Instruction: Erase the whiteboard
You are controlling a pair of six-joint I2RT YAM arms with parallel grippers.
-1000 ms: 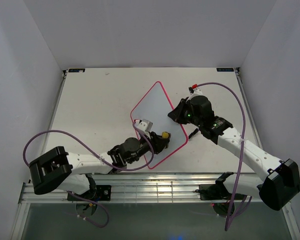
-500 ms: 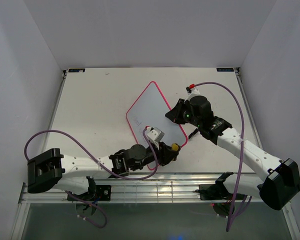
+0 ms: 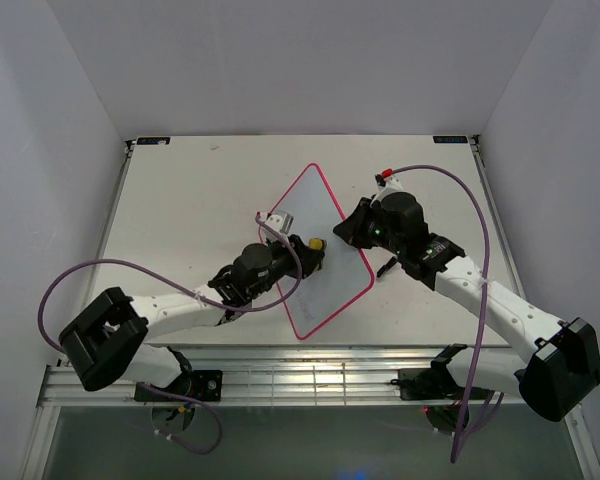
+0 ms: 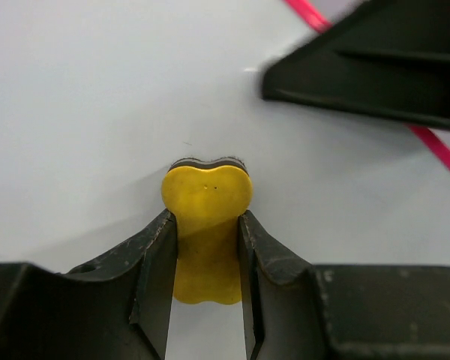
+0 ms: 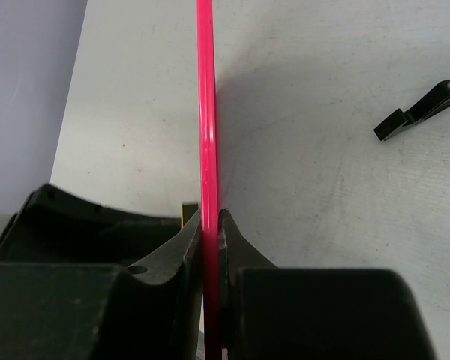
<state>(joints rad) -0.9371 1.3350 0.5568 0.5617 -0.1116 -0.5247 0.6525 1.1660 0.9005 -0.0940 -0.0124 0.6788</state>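
The whiteboard (image 3: 325, 275), white with a thin pink-red frame, sits tilted at the table's middle. My right gripper (image 3: 352, 228) is shut on its right edge; in the right wrist view the pink frame (image 5: 205, 135) runs edge-on between the jaws of the right gripper (image 5: 211, 219). My left gripper (image 3: 308, 250) is shut on the small yellow eraser (image 3: 317, 244) and presses it against the board's upper middle. In the left wrist view the yellow eraser (image 4: 207, 225) sits between the fingers of the left gripper (image 4: 207, 251), its tip on the white surface (image 4: 97, 112). No writing shows near the eraser.
A small black foot piece (image 3: 386, 266) lies on the table right of the board, also in the right wrist view (image 5: 424, 109). The right gripper's finger (image 4: 367, 64) shows at the left wrist view's top right, on the pink frame (image 4: 435, 146). White walls enclose the table.
My left gripper swept with the eraser from the board's middle down to its lower right, then back up to the upper middle. The board rocked slightly in the right gripper's hold.
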